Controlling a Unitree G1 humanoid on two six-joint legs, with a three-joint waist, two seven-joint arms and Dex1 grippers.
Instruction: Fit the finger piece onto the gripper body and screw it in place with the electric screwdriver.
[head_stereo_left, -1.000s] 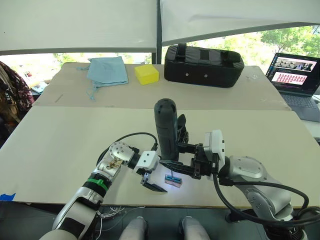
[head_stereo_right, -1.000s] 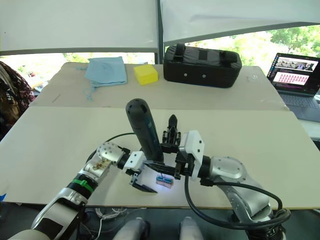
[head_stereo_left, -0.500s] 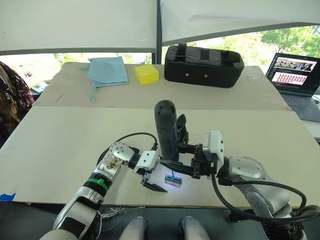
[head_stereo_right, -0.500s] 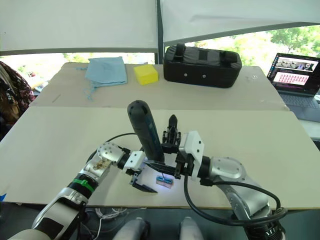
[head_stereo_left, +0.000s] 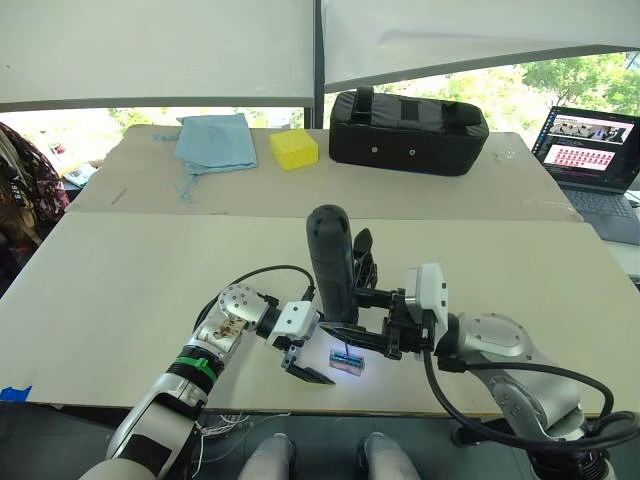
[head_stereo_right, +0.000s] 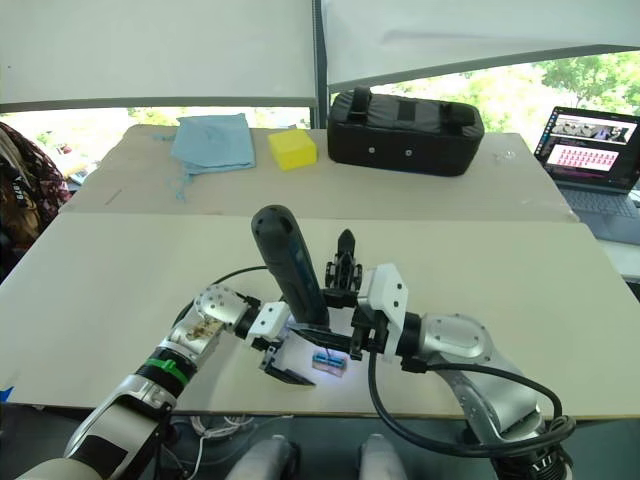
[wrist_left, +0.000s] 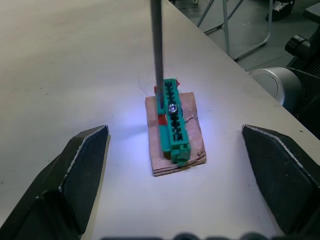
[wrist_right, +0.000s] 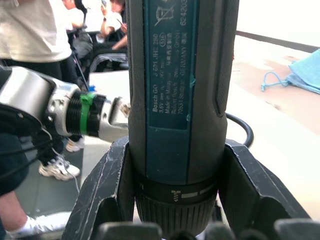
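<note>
Against the earlier frame I see the screwdriver (head_stereo_left: 331, 262) slightly lower; all else matches. My right gripper (wrist_right: 172, 200) clamps the one screwdriver upright, bit (wrist_left: 158, 45) down on a green strip (wrist_left: 173, 121) on a small block. My left gripper (wrist_left: 177, 175) sits low beside it, jaws spread wide, empty. One gripper body (head_stereo_right: 343, 268) stands just behind the screwdriver

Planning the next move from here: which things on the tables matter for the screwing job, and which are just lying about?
In the job:
electric screwdriver, clamped upright in the right gripper
green screw holder under its bit
gripper body behind
left gripper, open

Lying about:
black case
yellow block
blue cloth
laptop
</note>
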